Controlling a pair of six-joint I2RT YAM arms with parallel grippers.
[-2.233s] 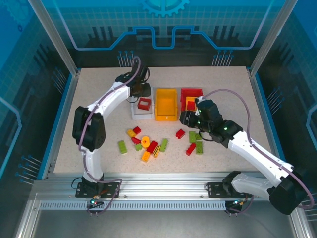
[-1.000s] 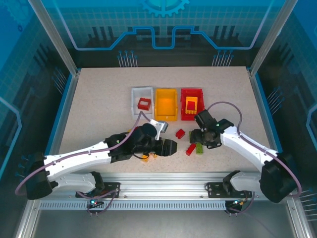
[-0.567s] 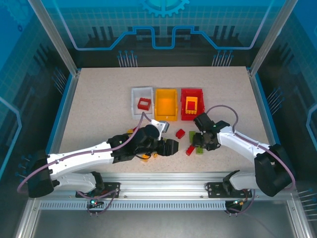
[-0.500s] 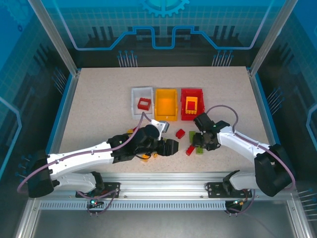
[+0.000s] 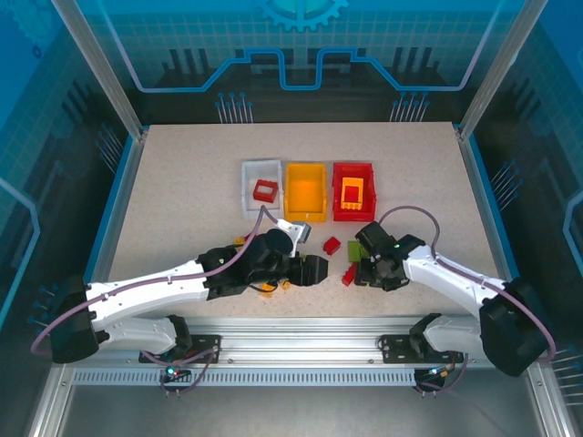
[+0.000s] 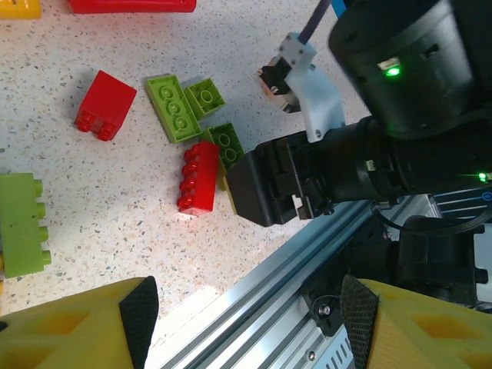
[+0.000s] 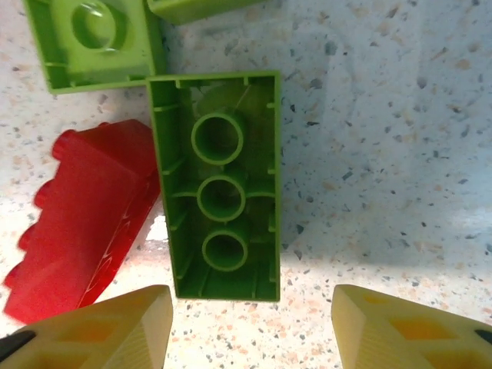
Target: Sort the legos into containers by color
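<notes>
Left end of the bin row, mid-tabletop toward the far edge: white bin (image 5: 248,171) holding a red open frame (image 5: 265,190), seemingly the wrong colour match. Pulled off that bin about two seconds back and now stretched high across the loose legos by the near edge: left gripper (image 5: 318,270), fingers (image 6: 137,306) spread wide, nothing between them, hardly moved in the last second; yellow and orange pieces (image 5: 266,288) partly hidden beneath its arm. Next in the row, yellow-orange bin (image 5: 305,215). Just right of the left gripper, on bare tabletop: a red two-by-two brick (image 5: 332,244), then a red long brick (image 5: 349,275) touching an upturned green brick (image 7: 219,184), with more green bricks (image 6: 173,108) close beside. Right end of the row: red bin (image 5: 339,169) with a yellow-orange piece (image 5: 352,193) inside. Dropped from beside that bin to this green-and-red cluster and nudged nearer over the last second: right gripper (image 5: 366,270), fingers (image 7: 115,323) apart and clasping nothing, the upturned green brick lying just ahead of the gap. Judged from this: delivery over for both arms, picking resumed, green brick the likely next catch, most legos not yet sorted.
</notes>
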